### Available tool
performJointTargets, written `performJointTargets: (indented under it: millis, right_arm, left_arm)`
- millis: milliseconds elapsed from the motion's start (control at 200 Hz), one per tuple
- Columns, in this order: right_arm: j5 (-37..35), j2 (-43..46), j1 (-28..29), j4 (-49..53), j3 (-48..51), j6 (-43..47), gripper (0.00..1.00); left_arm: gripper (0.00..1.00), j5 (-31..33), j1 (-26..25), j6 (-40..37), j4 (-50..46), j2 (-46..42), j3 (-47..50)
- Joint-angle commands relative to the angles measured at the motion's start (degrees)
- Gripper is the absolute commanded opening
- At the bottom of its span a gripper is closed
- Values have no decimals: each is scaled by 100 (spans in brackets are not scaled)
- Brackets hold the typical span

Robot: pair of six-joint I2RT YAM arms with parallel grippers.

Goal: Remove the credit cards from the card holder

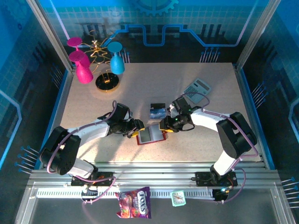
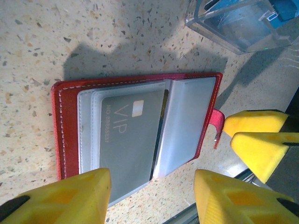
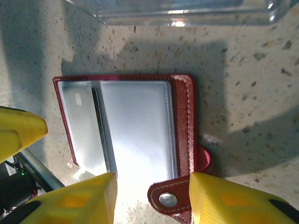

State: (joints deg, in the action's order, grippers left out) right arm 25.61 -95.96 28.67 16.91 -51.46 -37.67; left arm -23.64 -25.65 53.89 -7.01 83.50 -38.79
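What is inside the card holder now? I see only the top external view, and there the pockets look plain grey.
Observer: In the left wrist view, a grey card printed VIP sits in a clear pocket of the open card holder.
Operator: Is the right gripper holding the snap tab?
Observer: The right wrist view shows that gripper open, the snap tab lying between its fingers.
Operator: And the left gripper?
Observer: Open too, one finger over a corner of the pockets.
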Motion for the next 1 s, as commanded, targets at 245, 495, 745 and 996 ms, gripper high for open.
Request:
performJointTargets:
  millis: [245, 495, 745, 996]
  right_arm:
    - [42, 370, 203, 95, 238, -101, 45]
    - [-584, 561, 155, 776, -251, 359, 46]
    - [-493, 156, 35, 908, -821, 776, 48]
    - [-3, -525, -32, 667, -1094, 1030, 48]
  left_arm:
    - [51, -105, 38, -74, -3, 96, -24]
    - [51, -96, 34, -102, -72, 78, -77]
    - [51, -69, 34, -82, -75, 25, -44]
    - [51, 4, 37, -65, -123, -142, 66]
